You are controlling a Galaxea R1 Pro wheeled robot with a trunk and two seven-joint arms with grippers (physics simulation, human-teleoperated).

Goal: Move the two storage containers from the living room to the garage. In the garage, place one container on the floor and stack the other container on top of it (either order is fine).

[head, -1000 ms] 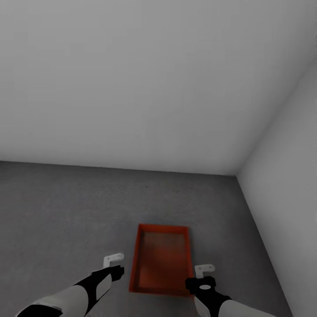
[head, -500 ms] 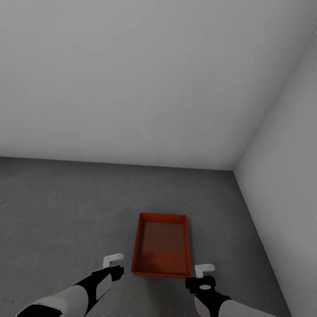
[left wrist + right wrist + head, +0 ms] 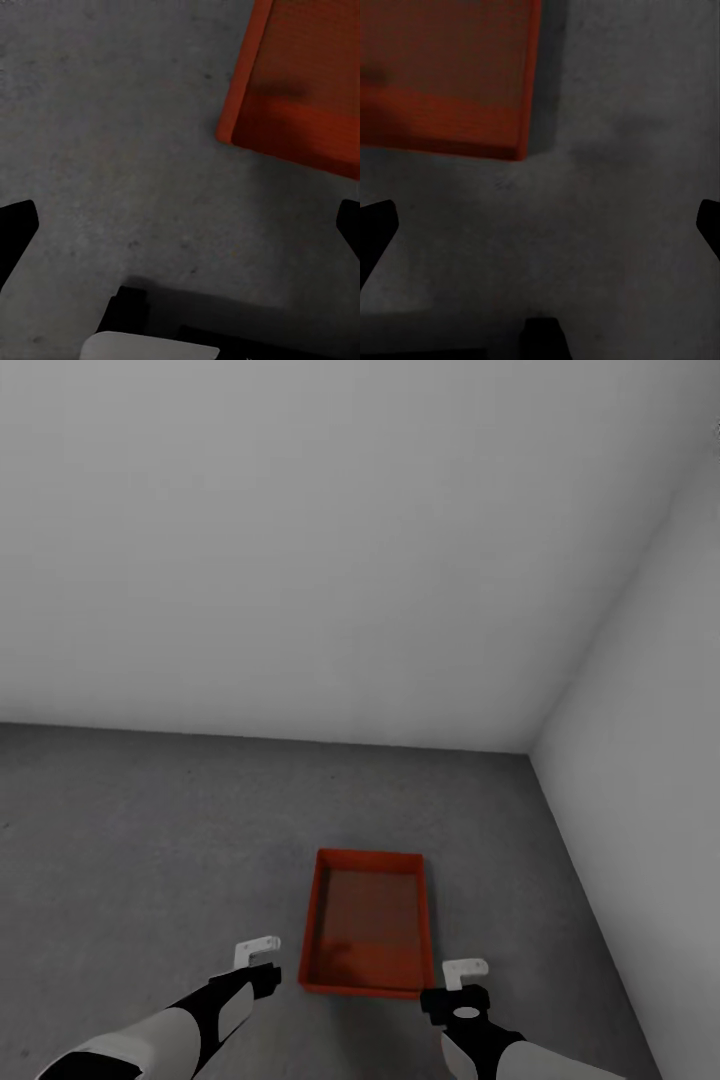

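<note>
Left end effector (image 3: 258, 952) and right end effector (image 3: 465, 969) both spread, empty, flanking the orange-red shallow open-top plastic bin (image 3: 369, 935) resting on dark grey speckled concrete floor (image 3: 150, 840) near the wall corner. Risk: returning stack misaligned if bin gets nudged.

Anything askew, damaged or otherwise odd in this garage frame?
Nothing stands out. One storage container sits flat and upright on the grey floor near the wall corner, looking undamaged. The left gripper and right gripper flank it, jaws open, holding nothing.
</note>
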